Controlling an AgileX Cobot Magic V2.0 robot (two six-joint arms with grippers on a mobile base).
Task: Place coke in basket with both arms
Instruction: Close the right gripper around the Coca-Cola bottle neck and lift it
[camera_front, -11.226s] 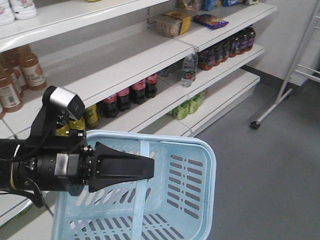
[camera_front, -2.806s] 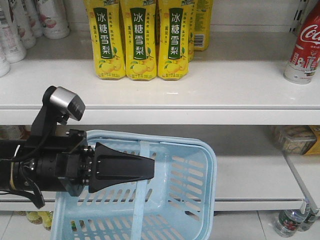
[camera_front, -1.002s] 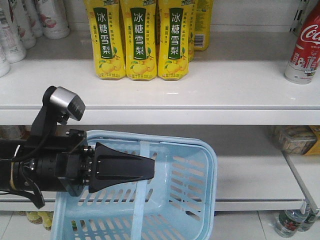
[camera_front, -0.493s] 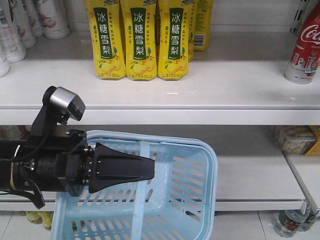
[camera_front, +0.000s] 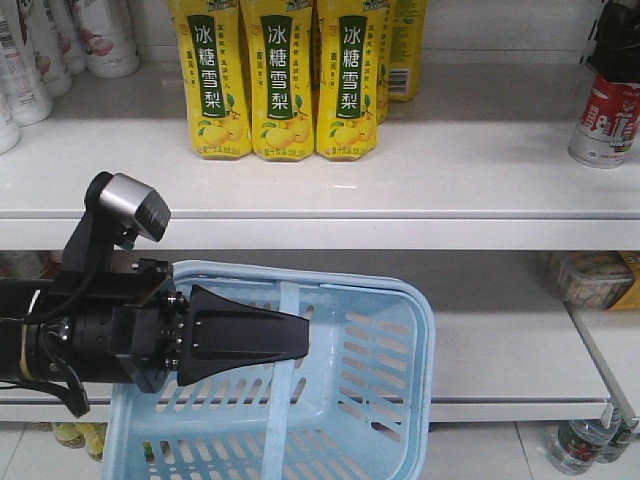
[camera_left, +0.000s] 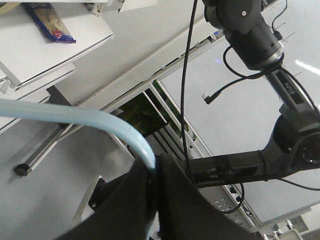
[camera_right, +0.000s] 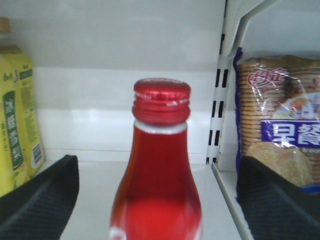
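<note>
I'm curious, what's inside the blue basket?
Only slotted walls and floor show inside the light blue plastic basket; no bottle. The left black wedge-shaped claw covers its left part.

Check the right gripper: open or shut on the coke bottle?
Open. The right gripper has its fingers wide apart either side of the coke bottle, shelf visible in both gaps.

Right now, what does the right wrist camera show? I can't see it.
A red-capped coke bottle fills the middle, between the open black fingers of the right gripper. Yellow drinks stand left, a biscuit packet right.
</note>
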